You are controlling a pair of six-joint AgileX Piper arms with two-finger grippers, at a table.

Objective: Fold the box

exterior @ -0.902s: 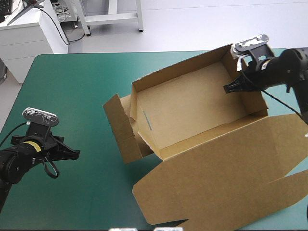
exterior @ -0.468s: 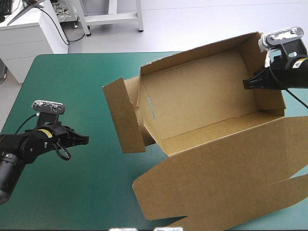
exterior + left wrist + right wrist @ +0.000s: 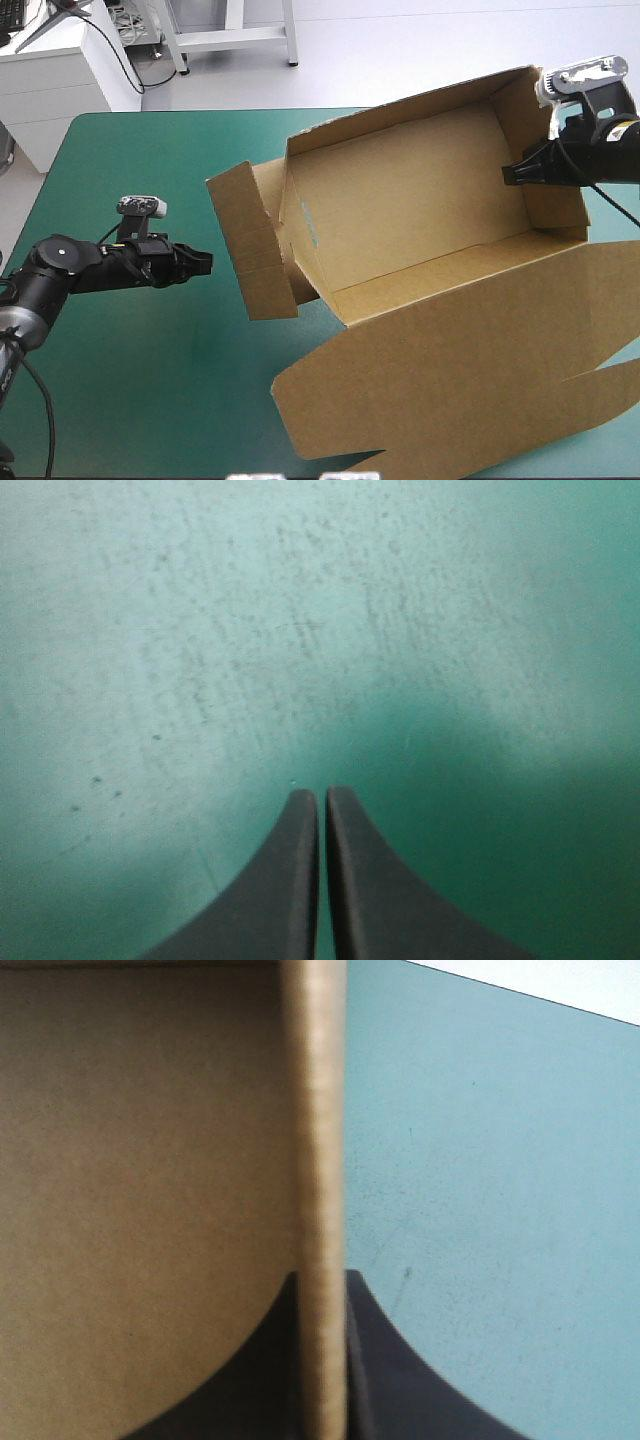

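Wall-raising step: I pinch the box's (image 3: 400, 200) end wall (image 3: 520, 120) in the right end effector (image 3: 512, 174); the left end effector (image 3: 204, 262), closed and empty, should next open and grip the loose flap (image 3: 243, 255).

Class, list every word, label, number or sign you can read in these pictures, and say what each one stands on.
None can be read.
The box: plain brown board, no print in any view.
A pale blue streak on its inner wall: too small to tell whether it is lettering.
The teal-green cover: no markings.
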